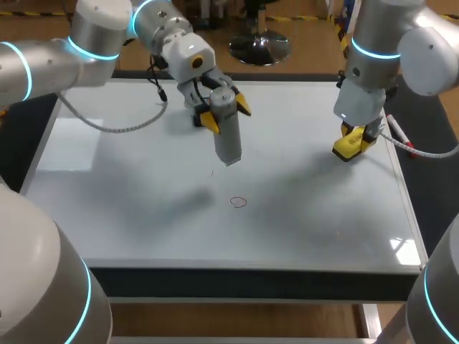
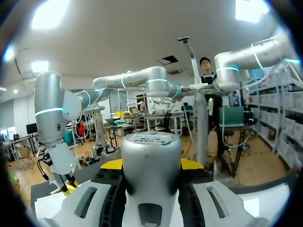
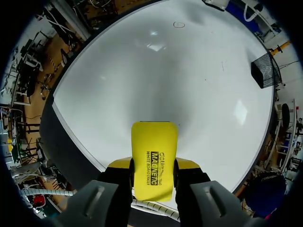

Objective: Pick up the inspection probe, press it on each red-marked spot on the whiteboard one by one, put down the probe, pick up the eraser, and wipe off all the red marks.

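Note:
The grey cylindrical probe (image 1: 229,135) hangs tilted above the whiteboard's (image 1: 143,208) far middle, with my left gripper (image 1: 226,113) shut on its upper end. In the left wrist view the probe (image 2: 151,161) fills the gap between the fingers of the left gripper (image 2: 151,166). My right gripper (image 1: 351,145) is at the far right of the board, shut on the yellow eraser (image 1: 348,148). From the right wrist, the eraser (image 3: 154,158) sticks out between the fingers of the right gripper (image 3: 152,166), over the whiteboard (image 3: 142,75). A small red circle (image 1: 238,203) (image 3: 179,24) is drawn near the board's centre.
A faint short stroke (image 1: 212,172) shows on the board below the probe. A red-capped marker (image 1: 399,135) lies along the board's right edge to the right of my right gripper. The board's left and near parts are bare.

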You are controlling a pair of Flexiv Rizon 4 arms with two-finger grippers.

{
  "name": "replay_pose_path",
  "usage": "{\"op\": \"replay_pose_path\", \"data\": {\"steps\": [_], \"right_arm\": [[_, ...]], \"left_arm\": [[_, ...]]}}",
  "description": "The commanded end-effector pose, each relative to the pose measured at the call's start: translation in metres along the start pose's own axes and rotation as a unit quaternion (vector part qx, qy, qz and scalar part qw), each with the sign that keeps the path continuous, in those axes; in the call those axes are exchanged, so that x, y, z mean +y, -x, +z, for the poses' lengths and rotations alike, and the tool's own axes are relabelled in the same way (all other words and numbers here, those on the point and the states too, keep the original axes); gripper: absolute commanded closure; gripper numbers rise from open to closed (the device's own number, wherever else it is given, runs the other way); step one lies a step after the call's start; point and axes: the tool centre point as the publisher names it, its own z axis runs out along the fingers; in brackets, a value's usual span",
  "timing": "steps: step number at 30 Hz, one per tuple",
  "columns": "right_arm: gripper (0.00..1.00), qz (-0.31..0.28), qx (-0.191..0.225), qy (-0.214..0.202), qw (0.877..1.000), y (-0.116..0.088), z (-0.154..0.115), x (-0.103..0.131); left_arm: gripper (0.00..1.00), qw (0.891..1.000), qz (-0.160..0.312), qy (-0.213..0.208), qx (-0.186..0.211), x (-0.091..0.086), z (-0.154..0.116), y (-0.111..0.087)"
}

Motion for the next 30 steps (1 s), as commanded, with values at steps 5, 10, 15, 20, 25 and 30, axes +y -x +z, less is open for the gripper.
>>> {"op": "replay_pose_path", "data": {"steps": [5, 10, 15, 20, 25, 30], "right_arm": [[1.0, -0.001, 0.001, -0.001, 1.0, 0.0, -0.001, -0.001], [1.0, -0.001, 0.001, -0.001, 1.0, 0.0, -0.001, -0.001], [1.0, -0.001, 0.001, -0.001, 1.0, 0.0, -0.001, -0.001], [1.0, -0.001, 0.001, -0.001, 1.0, 0.0, -0.001, -0.001], [1.0, -0.001, 0.001, -0.001, 1.0, 0.0, -0.001, -0.001], [1.0, -0.001, 0.001, -0.001, 1.0, 0.0, -0.001, -0.001]], "left_arm": [[1.0, 0.985, 0.005, 0.006, -0.172, 0.009, 0.031, -0.009], [1.0, 0.988, -0.006, 0.001, -0.156, 0.019, 0.041, -0.012], [1.0, 0.989, -0.01, 0.003, -0.146, 0.026, 0.046, -0.012], [1.0, 0.99, -0.011, 0.005, -0.137, 0.035, 0.049, -0.01], [1.0, 0.993, -0.008, 0.01, -0.118, 0.047, 0.051, -0.005], [1.0, 0.994, -0.012, 0.001, -0.11, 0.058, 0.052, -0.002]]}}
